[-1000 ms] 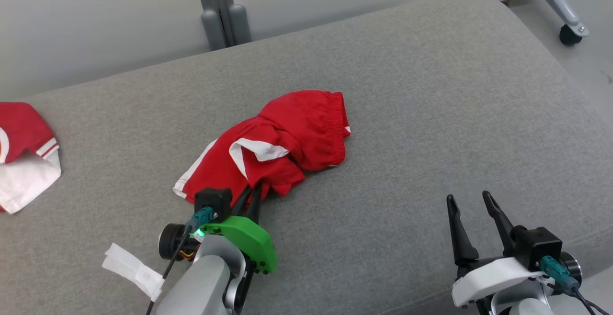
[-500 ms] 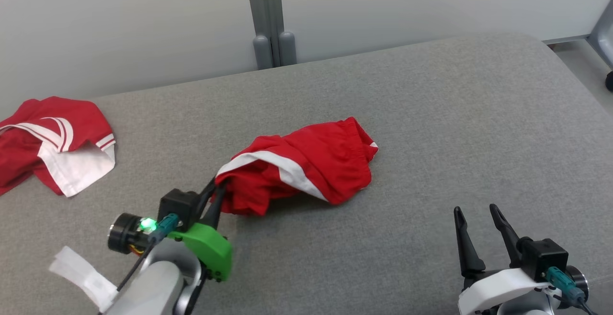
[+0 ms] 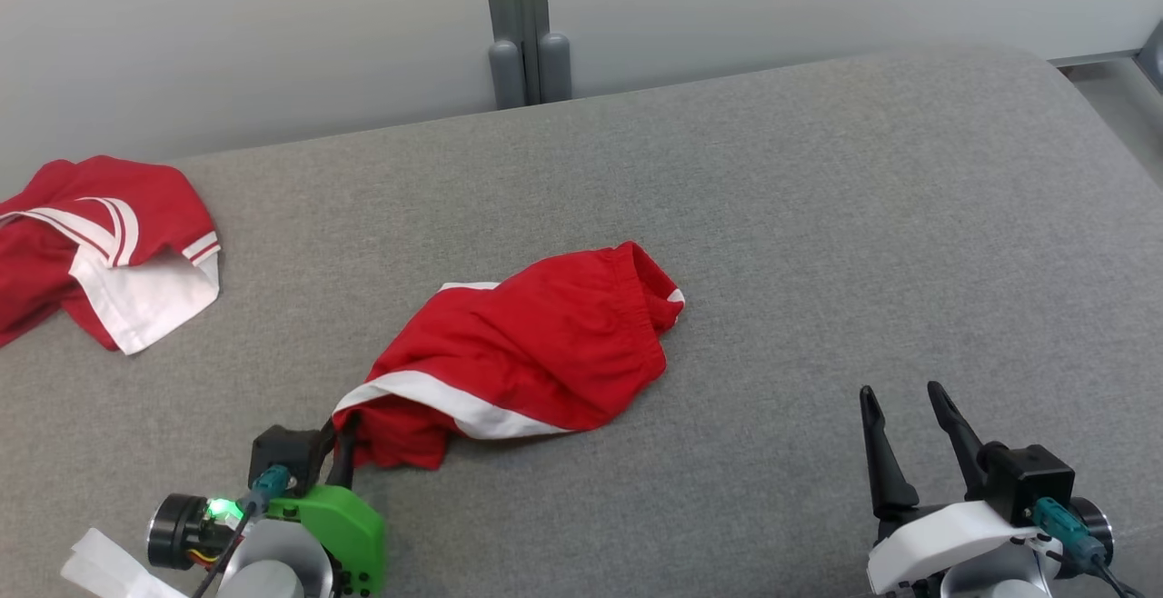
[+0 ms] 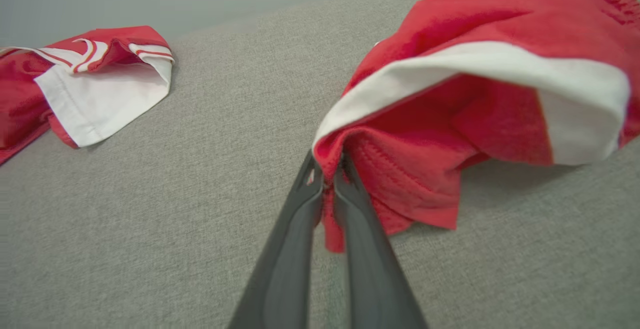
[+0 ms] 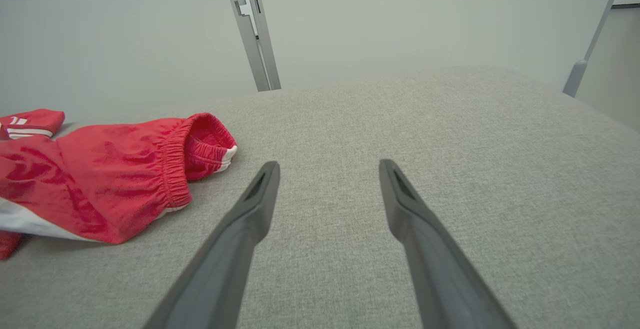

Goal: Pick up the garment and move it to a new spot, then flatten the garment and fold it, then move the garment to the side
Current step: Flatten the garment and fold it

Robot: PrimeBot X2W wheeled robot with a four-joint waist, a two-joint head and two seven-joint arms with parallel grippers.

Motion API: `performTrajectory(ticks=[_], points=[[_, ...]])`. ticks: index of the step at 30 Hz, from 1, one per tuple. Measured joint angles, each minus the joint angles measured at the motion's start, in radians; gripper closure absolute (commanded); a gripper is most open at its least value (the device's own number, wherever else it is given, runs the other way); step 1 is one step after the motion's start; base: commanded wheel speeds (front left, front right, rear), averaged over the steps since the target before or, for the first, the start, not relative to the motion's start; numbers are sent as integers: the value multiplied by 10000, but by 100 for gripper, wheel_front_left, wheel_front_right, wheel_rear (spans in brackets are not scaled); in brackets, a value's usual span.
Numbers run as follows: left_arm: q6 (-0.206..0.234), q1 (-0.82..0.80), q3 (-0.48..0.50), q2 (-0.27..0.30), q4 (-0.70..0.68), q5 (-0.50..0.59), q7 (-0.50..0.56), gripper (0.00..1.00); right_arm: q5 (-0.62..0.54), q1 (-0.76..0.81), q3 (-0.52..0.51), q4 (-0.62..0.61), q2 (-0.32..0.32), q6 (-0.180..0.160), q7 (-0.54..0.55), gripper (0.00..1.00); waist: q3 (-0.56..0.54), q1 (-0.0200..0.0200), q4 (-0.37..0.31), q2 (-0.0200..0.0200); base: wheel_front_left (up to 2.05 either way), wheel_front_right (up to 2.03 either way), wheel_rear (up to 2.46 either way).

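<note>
At the far left of the grey upholstered surface [image 3: 818, 216] lies a second red-and-white garment [image 3: 100, 244], crumpled, with a white panel turned up toward the near side; it is well apart from everything else. Low on the left, the left gripper [image 3: 341, 434] reaches up from under a green wrist cover [image 3: 341, 530], its two dark fingers pressed together on the near-left corner of the garment [image 3: 536, 353]. The left wrist view shows that pinch closely: a red hemmed edge is caught between the fingers [image 4: 300, 219], and the cloth just beyond them stands raised off the surface with a shadow under it. The garment itself looks like a pair of red shorts with a white band, and it stretches from that held corner up and to the right across the middle of the surface, its gathered elastic waistband [image 5: 175, 164] at the far right end resting on the fabric. Behind it, at the back edge, a grey post [image 3: 522, 25] rises against the pale wall. On the right, the right gripper [image 3: 901, 389] sits over the near part of the surface, fingers spread wide with nothing between them — well apart from the garment and pointing away from the robot.
</note>
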Motion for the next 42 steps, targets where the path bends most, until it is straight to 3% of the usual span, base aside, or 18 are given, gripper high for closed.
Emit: performTrajectory(ticks=[1,2,7,16,24,31,39,40,41,42], points=[[52,1,15,-65,115,8,-96,57,0,0,-10,23,-2,0,0,0,2,0,-15,0,0,0,0],[84,3,73,-194,209,-46,-196,0,-2,-1,-21,38,-2,0,0,0,-4,0,-19,0,0,0,0],[320,-3,201,-458,132,150,-629,0,-25,-10,-73,77,-2,0,0,0,-117,0,89,0,0,0,0],[548,111,681,-456,-1789,608,-713,0,-188,-73,290,456,-2,0,-2,0,-449,0,718,0,0,0,0],[790,1347,825,-1018,-2890,683,-725,0,-813,-1231,1227,2598,6,2,721,0,-505,0,1681,0,0,0,0],[936,1794,907,-1396,-3313,736,-727,0,-1507,-2650,1174,4243,-27,2,686,0,-279,0,2610,0,0,0,0],[907,1834,1022,-1499,-3461,878,-727,0,-1505,-3795,1329,6211,-240,2,585,0,150,0,3455,0,0,0,0],[905,1834,1093,-1496,-3490,928,-725,0,-1289,-3946,1461,6477,-196,2,541,56,244,0,3560,0,0,0,0],[907,1835,1133,-1494,-3509,947,-725,0,-1151,-4012,1563,6569,-173,2,493,83,286,0,3590,0,0,0,0],[911,1840,1172,-1492,-3524,947,-725,0,-1076,-4055,1641,6610,-163,2,453,100,307,0,3592,0,0,0,0]])
